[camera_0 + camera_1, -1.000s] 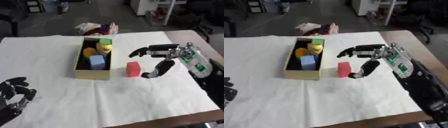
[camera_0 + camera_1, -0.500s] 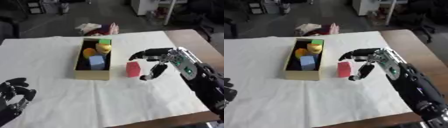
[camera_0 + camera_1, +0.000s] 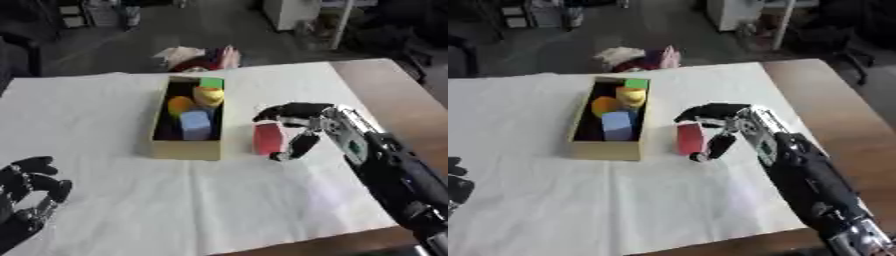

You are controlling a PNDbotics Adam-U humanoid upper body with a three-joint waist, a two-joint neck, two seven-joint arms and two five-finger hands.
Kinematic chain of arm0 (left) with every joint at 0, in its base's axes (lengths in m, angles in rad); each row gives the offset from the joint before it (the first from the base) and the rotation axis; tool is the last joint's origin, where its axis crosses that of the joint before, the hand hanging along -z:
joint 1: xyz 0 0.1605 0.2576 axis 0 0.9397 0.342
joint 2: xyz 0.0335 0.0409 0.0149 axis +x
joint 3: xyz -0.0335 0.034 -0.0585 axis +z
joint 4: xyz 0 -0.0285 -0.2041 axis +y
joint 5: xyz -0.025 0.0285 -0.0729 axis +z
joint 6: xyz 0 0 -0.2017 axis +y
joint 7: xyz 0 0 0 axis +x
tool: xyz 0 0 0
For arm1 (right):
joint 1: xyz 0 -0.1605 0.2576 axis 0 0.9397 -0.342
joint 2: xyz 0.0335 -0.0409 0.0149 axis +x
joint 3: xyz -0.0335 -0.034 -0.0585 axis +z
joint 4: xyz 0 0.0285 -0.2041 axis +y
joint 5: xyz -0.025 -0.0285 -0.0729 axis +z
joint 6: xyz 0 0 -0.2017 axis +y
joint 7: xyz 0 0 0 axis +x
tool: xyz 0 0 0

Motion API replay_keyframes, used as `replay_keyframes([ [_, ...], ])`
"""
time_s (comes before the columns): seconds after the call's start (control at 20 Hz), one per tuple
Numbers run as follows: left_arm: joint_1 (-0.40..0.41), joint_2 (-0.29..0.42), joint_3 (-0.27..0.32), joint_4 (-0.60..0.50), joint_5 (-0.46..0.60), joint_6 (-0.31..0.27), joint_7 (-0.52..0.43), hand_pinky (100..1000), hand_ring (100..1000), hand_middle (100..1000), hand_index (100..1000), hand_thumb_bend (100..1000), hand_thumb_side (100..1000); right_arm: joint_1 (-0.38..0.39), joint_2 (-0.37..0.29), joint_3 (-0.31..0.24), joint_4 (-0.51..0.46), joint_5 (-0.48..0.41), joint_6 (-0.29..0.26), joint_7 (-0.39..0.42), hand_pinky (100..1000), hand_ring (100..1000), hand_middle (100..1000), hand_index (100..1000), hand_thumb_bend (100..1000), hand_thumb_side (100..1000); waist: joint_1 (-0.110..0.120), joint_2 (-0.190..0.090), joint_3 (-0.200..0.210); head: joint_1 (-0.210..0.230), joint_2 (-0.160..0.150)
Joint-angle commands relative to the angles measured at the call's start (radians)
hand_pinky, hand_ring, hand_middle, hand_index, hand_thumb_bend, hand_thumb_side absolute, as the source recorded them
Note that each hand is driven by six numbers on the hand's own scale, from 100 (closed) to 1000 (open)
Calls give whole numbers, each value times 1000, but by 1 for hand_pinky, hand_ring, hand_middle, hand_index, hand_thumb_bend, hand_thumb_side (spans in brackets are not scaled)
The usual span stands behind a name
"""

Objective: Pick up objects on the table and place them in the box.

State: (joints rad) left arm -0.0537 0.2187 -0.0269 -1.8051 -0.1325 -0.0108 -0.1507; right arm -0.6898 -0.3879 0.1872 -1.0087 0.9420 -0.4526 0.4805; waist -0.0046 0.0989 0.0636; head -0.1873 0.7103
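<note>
A red block stands on the white cloth just right of the cardboard box. Inside the box lie a green block, a yellow piece, an orange piece and a blue block. My right hand hovers over and around the red block, fingers arched above it and the thumb down at its right side, apart from it. My left hand rests at the lower left corner, fingers relaxed, holding nothing.
A heap of cloth and coloured items lies beyond the table's far edge. The bare brown tabletop shows to the right of the white cloth. Chairs and furniture stand in the background.
My right hand has moved left and down from beside the red block to arch over it. The view has shifted slightly; the left hand has stayed put.
</note>
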Motion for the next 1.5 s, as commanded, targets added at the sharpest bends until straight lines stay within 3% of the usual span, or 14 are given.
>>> replay_keyframes([
  [0.05,-7,7,5,-13,0,-1,-3,658,579,591,757,547,437,-24,-7,-14,12,29,-1,-31,914,967,943,1000,395,338,1,-13,1,-2,-7],
  [0.1,-7,7,5,-13,0,-1,-3,658,579,591,757,547,437,-24,-6,-14,15,33,-3,-36,914,967,943,1000,395,338,1,-13,1,-2,-7],
  [0.15,-6,7,6,-13,0,-1,-2,659,579,591,757,544,438,-27,-4,-22,23,39,2,-44,827,780,761,912,285,303,3,-14,2,-2,-7],
  [0.2,-6,7,6,-13,0,-1,-2,659,579,591,757,542,438,-30,0,-31,31,48,11,-56,798,707,678,869,234,253,4,-14,3,-2,-7],
  [0.45,-6,5,7,-12,1,0,-1,659,579,591,757,534,444,-36,5,-48,34,72,39,-134,749,588,496,743,146,142,4,-17,2,-1,-10],
  [0.75,-5,4,7,-14,2,0,0,660,579,592,757,530,445,-64,14,-62,-9,7,50,-193,734,552,462,715,103,127,9,-19,5,1,-11],
  [0.9,-3,3,5,-13,4,1,-2,659,579,592,757,529,446,-116,33,-62,-54,-43,48,-205,738,556,465,714,100,132,14,-21,5,2,-6],
  [1.25,-2,0,-1,-11,6,0,-8,660,579,592,757,527,447,-224,116,-25,-49,-158,68,-124,745,577,483,729,100,162,16,-25,15,-5,0],
  [1.5,-2,-4,-7,-10,8,-1,-14,660,578,592,757,524,448,-266,195,-16,11,-154,80,-61,749,593,512,753,100,198,20,-26,29,-18,4],
])
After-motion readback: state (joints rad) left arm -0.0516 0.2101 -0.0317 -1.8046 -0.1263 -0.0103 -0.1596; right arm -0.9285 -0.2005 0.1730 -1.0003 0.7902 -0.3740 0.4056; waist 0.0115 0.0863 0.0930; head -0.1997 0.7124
